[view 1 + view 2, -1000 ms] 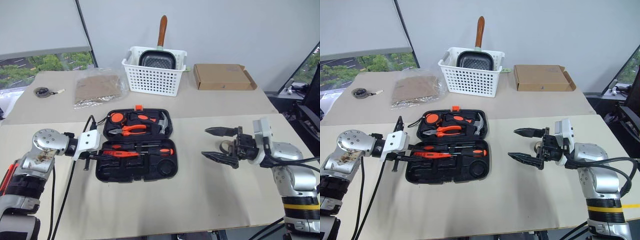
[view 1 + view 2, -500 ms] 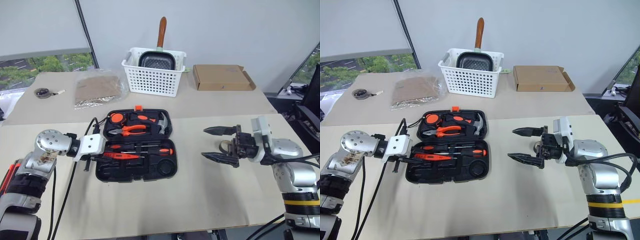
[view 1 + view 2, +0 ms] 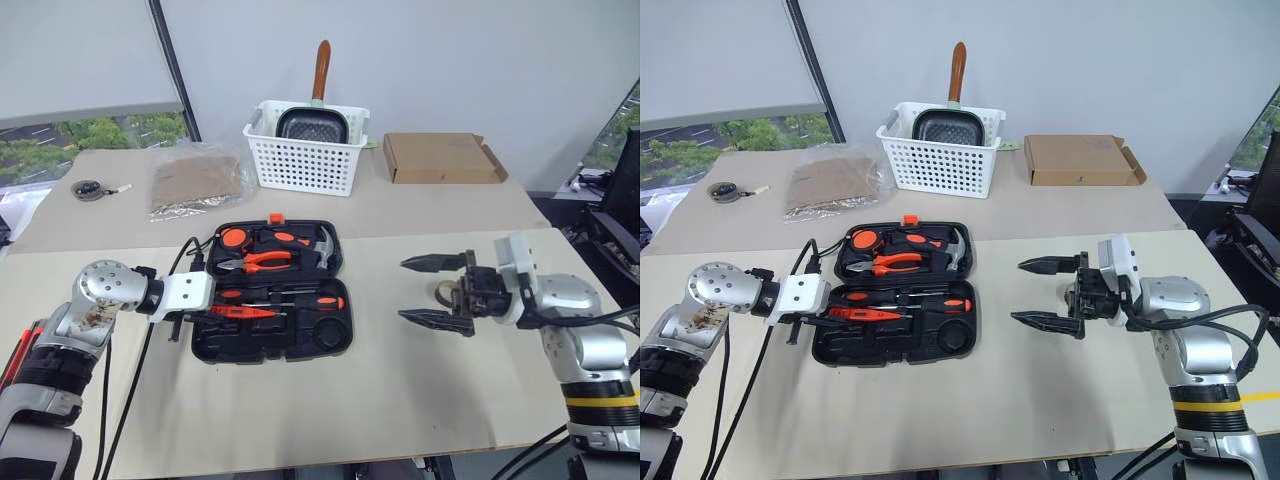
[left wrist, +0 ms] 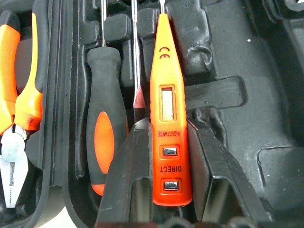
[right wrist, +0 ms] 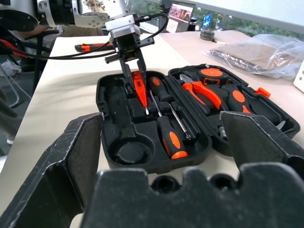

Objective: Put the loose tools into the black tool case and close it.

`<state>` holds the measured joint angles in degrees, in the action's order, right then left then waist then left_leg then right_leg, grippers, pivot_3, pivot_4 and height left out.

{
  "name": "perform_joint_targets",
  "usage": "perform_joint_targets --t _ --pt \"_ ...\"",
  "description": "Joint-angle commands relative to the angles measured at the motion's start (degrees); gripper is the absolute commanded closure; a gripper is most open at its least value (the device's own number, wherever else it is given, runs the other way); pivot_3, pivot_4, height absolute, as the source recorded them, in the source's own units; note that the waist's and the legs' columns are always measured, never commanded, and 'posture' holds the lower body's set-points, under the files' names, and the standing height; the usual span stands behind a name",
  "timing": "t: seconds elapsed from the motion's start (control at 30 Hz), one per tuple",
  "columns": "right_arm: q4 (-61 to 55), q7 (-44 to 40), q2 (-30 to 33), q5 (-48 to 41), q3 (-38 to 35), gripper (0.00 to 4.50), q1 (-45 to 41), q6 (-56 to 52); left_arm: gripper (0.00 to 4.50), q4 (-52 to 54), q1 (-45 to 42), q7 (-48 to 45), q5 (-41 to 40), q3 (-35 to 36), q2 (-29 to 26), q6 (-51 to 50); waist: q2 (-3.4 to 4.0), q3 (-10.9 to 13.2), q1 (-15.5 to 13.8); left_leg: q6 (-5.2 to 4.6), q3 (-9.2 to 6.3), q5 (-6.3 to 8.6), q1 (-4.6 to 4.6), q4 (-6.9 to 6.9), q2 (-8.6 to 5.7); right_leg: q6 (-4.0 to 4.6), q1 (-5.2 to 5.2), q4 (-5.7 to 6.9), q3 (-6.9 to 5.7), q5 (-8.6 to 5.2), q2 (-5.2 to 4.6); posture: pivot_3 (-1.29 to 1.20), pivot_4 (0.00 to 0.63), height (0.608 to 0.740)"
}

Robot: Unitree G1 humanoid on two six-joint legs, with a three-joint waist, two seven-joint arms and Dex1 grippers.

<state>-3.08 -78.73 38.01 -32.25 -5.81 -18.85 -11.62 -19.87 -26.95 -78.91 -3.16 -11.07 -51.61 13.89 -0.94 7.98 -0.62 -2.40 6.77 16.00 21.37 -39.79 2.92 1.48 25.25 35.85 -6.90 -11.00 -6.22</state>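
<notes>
Your left claw is clamped on the small orange tester screwdriver, low over the near half of the open black tool case on the desk. Your right claw is spread wide, empty, right of the case. Farther back sits a white basket.

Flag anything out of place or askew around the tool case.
A red-and-black utility knife lies loose on the table behind the left gripper, outside the open black tool case. The orange tester screwdriver is between the gripper's fingers, not yet seated.
</notes>
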Motion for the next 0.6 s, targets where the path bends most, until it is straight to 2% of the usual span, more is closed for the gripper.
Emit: perform_joint_targets --t 0.03,0.37,0.4,0.43,0.5,0.6 --pt "-0.51 -0.08 0.45 -0.04 -0.58 0.0 -0.83 1.69 3.97 -1.84 2.22 -0.24 5.49 -3.03 -2.0 -1.59 0.03 0.0 0.05 0.0 0.0 0.0 0.0 0.01 0.0 0.0 0.01 0.0 0.0 0.0 0.0 0.0 0.15 0.7" --pt "0.82 -0.05 0.05 0.02 0.11 0.0 -1.66 3.07 3.97 -1.56 3.12 -0.13 4.03 -2.94 -1.32 -2.44 0.05 0.01 0.36 0.0 0.01 0.0 -0.01 0.06 0.03 0.05 0.03 0.0 0.0 -0.03 0.03 0.0 0.15 0.7" --pt "0.84 -0.11 0.03 -0.05 0.18 0.0 -1.71 3.07 2.97 -1.32 3.39 0.09 3.76 -2.88 -0.97 -2.64 0.05 0.01 0.38 0.0 0.01 0.0 -0.01 0.06 0.03 0.05 0.03 0.0 0.0 -0.03 0.03 0.0 0.15 0.7" --pt "0.88 -0.12 0.0 -0.07 0.24 0.0 -1.76 3.08 2.85 -1.17 3.61 0.58 3.36 -2.62 -0.52 -3.06 0.06 0.01 0.5 0.0 0.01 0.0 -0.01 0.06 0.03 0.05 0.03 0.0 0.0 -0.03 0.03 0.0 0.15 0.7" --pt "0.95 -0.26 0.0 -0.15 0.31 0.0 -1.81 3.06 2.08 -1.12 3.73 1.34 3.38 -2.33 -0.21 -2.97 0.15 -0.03 0.51 0.01 0.01 0.01 0.0 0.09 0.03 0.05 0.06 -0.01 0.01 -0.03 0.03 0.0 0.15 0.7" --pt "1.07 -0.53 0.08 -0.34 0.31 0.0 -1.66 2.97 1.3 -1.19 3.8 2.8 3.11 -0.86 -0.09 -2.69 0.46 -0.14 0.04 0.0 0.02 0.03 0.0 0.09 -0.05 0.0 0.02 -0.02 0.02 -0.07 -0.07 0.0 0.15 0.7"
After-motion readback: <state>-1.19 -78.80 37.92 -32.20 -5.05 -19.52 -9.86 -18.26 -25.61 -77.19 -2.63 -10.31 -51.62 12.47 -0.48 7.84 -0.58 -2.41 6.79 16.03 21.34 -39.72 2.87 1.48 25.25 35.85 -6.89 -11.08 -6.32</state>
